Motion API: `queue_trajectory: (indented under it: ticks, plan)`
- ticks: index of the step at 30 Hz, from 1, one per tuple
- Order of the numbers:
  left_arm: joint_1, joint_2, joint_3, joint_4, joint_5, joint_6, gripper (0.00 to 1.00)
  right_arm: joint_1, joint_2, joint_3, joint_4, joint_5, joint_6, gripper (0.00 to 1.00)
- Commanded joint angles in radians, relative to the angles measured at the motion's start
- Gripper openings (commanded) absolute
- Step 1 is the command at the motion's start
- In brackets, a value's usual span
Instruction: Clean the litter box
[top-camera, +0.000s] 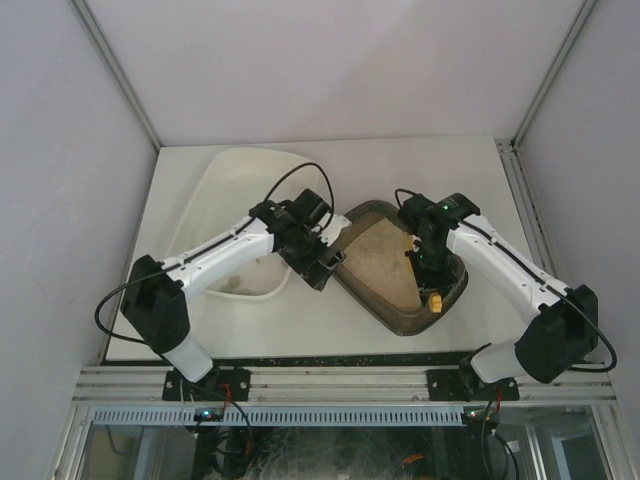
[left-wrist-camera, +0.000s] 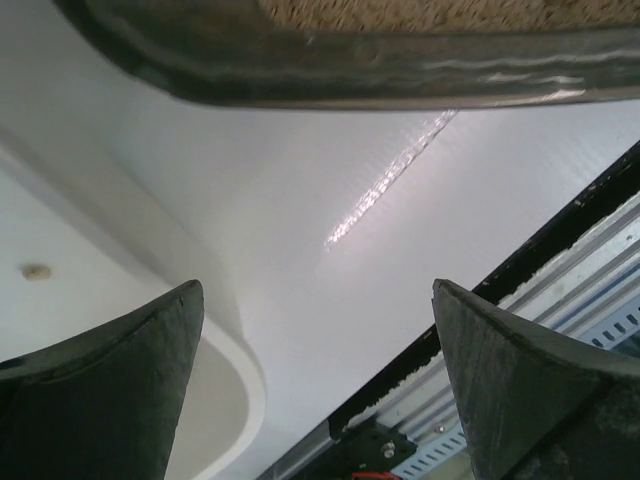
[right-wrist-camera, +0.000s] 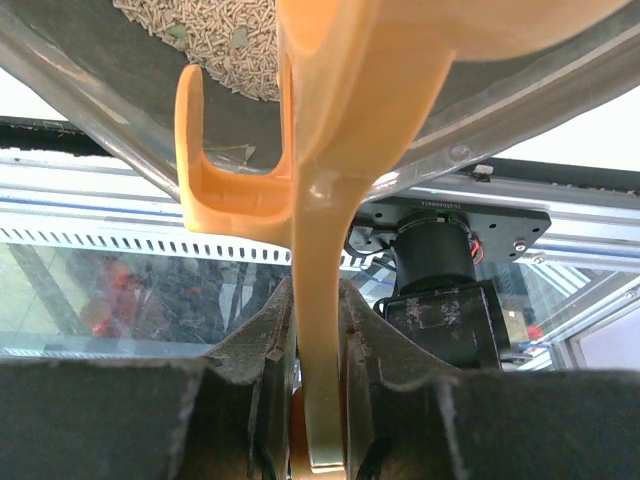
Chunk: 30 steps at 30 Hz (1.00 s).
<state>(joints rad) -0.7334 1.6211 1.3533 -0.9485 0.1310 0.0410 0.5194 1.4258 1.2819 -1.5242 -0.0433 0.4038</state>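
Observation:
The dark brown-grey litter box (top-camera: 402, 327) lies at an angle in the middle of the table, with pale sandy litter (top-camera: 385, 262) inside. My right gripper (top-camera: 434, 285) hangs over its right side, shut on the handle of an orange scoop (right-wrist-camera: 330, 150). The scoop's head spreads over the litter box's rim (right-wrist-camera: 90, 100) and the litter pellets (right-wrist-camera: 225, 45). My left gripper (top-camera: 325, 268) stands open just outside the box's left rim (left-wrist-camera: 380, 70). Nothing is between its fingers (left-wrist-camera: 130, 390).
A larger white tub (top-camera: 235, 180) stands left of the litter box, under my left arm, with a small brown lump (left-wrist-camera: 36, 271) inside. A metal rail (top-camera: 340, 380) runs along the table's near edge. Grey walls close in the back and both sides.

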Motion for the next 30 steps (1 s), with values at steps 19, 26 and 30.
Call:
queue_trajectory:
  ticks: [19,26,30]
  plan:
    - [-0.195,0.324,0.375,-0.037,0.47,0.848,0.62,-0.064,-0.418,-0.08,0.057,0.012,0.075,0.0]
    - [-0.195,0.508,0.583,-0.36,0.529,1.143,0.48,-0.193,-0.571,-0.116,0.012,-0.058,0.113,0.0]
    - [-0.195,0.499,0.591,-0.464,0.56,1.235,0.48,-0.23,-0.59,-0.116,-0.016,-0.068,0.111,0.0]
